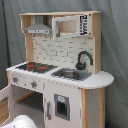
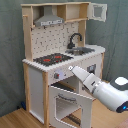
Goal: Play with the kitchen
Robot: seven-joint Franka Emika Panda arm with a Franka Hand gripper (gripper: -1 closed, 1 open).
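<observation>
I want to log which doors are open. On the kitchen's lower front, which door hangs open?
The oven door under the hob, swung out sideways; the windowed door under the sink is shut.

Arm [image 2: 107, 92] base beyond frame edge

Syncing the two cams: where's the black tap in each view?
First exterior view: the tap stands right of centre, behind the sink.
Second exterior view: the tap sits above centre, at the back of the counter, right of the hob.
Shared landmark: the grey hood, upper left in both exterior views.
</observation>
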